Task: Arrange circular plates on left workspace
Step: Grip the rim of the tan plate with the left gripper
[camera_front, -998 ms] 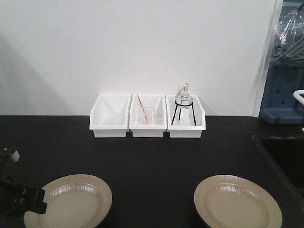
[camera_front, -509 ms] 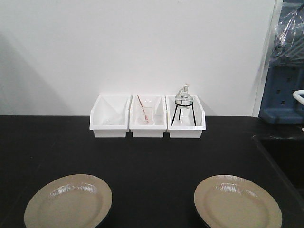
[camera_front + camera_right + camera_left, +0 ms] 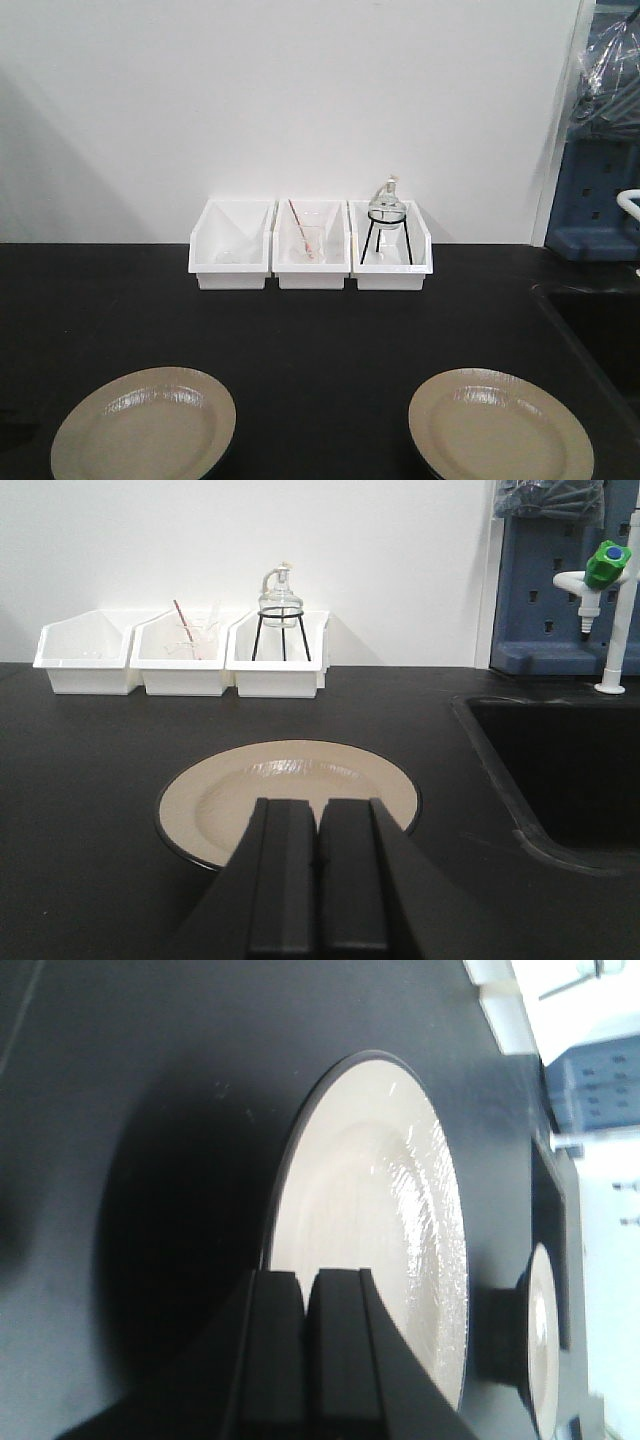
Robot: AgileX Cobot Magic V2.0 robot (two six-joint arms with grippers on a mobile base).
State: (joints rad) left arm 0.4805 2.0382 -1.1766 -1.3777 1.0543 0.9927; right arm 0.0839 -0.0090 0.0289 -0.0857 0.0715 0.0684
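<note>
The left plate (image 3: 143,425) lies in place on the table (image 3: 320,330); the right plate (image 3: 500,425) lies well apart, near the sink (image 3: 560,770), so we judge half the job left. Our left jaws and right jaws are pressed together, gripping nothing

Bright, even light leaves streaky glare on the left plate (image 3: 143,425) and right plate (image 3: 500,425), while the black countertop (image 3: 320,320) stays dim. From my left wrist, the left plate looks washed out beside a soft shadow. My left gripper (image 3: 306,1285) is a dark, close-up blur.
</note>
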